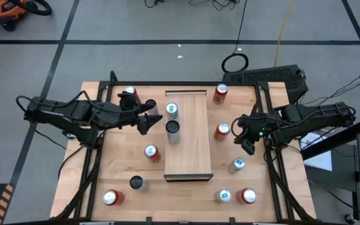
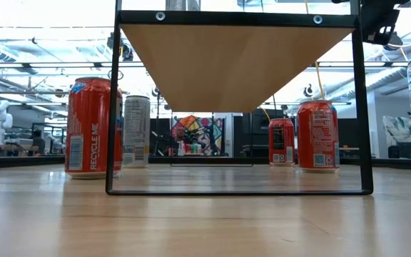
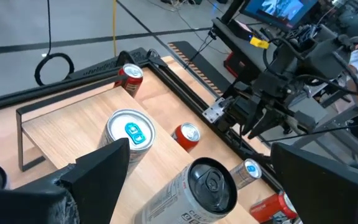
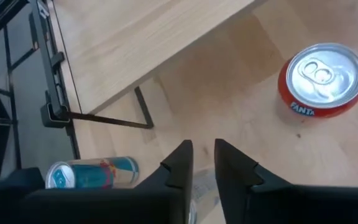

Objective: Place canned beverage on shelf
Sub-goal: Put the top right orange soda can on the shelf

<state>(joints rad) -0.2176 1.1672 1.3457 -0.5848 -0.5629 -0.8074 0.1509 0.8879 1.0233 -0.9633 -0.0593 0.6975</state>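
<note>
**Floor and room around a wooden work table**

A coiled black cable (image 1: 235, 62) lies on the grey floor beyond the table's far edge, closer to the right gripper (image 1: 242, 134) than to the left gripper (image 1: 149, 117). A yellow cord (image 1: 283, 31) runs away past it. An orange vacuum (image 1: 5, 12) sits far off on the left gripper's side. At table height, a colourful mural (image 2: 198, 135) shows in the room behind.

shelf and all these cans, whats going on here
A two-armed robot is stocking a raised wooden shelf with drink cans. Two cans stand on it: a white-topped can and a dark-topped can. The left gripper is wide open just beside them, holding nothing. The right gripper, nearly closed and empty, hangs over the table by an orange Fanta can. Other cans wait around the table.
</note>
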